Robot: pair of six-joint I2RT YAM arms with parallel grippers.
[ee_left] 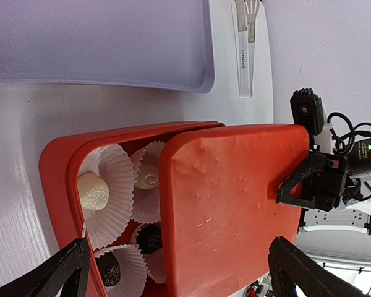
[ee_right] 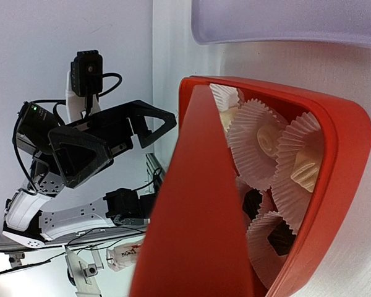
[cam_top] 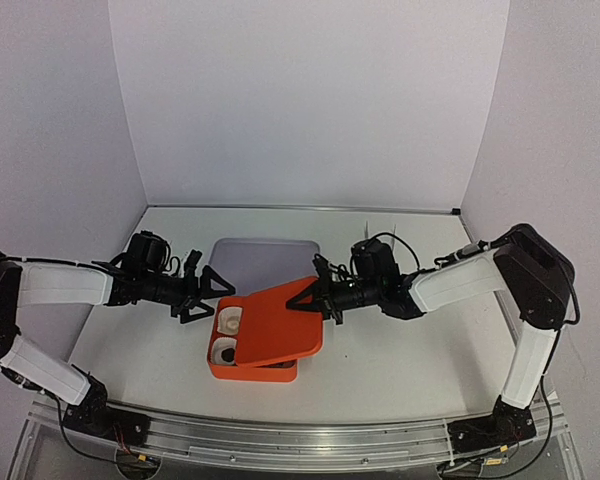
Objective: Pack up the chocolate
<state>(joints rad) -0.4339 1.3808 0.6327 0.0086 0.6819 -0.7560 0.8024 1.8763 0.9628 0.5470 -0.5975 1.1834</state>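
Tilting over an orange-red plastic box [cam_top: 252,373], a flat orange-red lid [cam_top: 280,322] is pinched at its edge by the closed jaws of the right gripper [cam_top: 316,293]. Beside the box's left side, the left gripper [cam_top: 208,297] hangs wide open, holding nothing. Inside the box, small dark and cream chocolate pieces [ee_left: 94,190] sit in white crinkled paper cups [ee_left: 116,166].

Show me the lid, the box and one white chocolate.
lid [cam_top: 281,324], top view, middle of its upper face.
box [cam_top: 250,372], top view, its front wall.
white chocolate [ee_left: 94,190], left wrist view, its rounded middle.
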